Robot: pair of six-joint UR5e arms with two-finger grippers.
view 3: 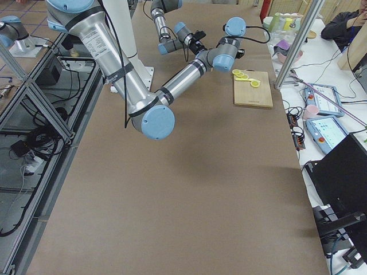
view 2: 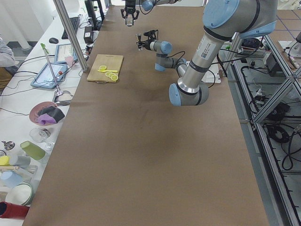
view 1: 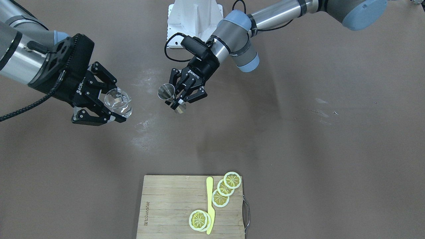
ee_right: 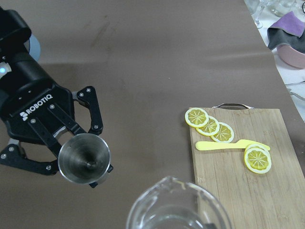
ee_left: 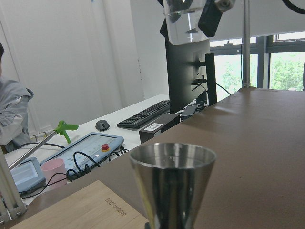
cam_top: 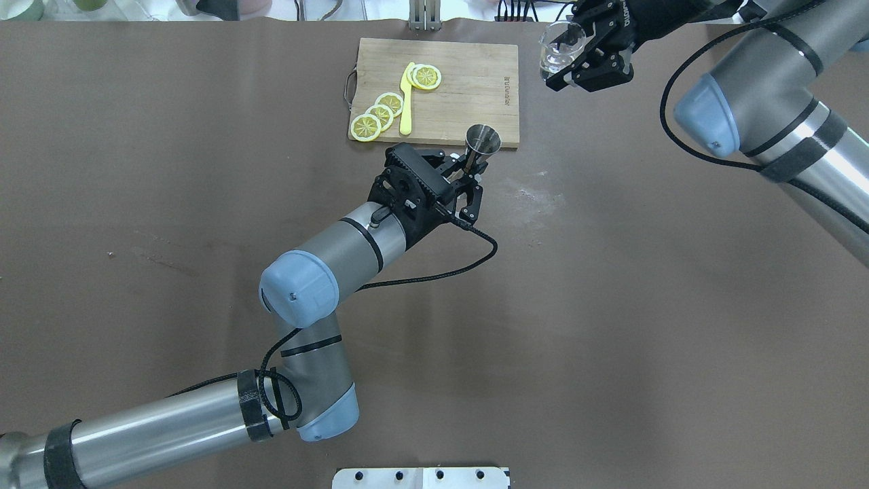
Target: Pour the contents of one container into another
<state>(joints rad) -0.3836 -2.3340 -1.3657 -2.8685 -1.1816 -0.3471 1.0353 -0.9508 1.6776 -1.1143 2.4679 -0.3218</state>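
Over the brown worktop (view 1: 315, 149), my right gripper (view 1: 117, 102) clamps a glass beaker (view 1: 120, 105) and my left gripper (view 1: 177, 99) a steel jigger (view 1: 166, 92), both raised, well apart; pouring, I judge, not yet begun.

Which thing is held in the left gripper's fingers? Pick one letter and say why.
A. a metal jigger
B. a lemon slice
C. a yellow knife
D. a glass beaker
A: the left gripper is shut on the metal jigger. The glass beaker is in the right gripper, and the yellow knife and lemon slices lie on the cutting board.
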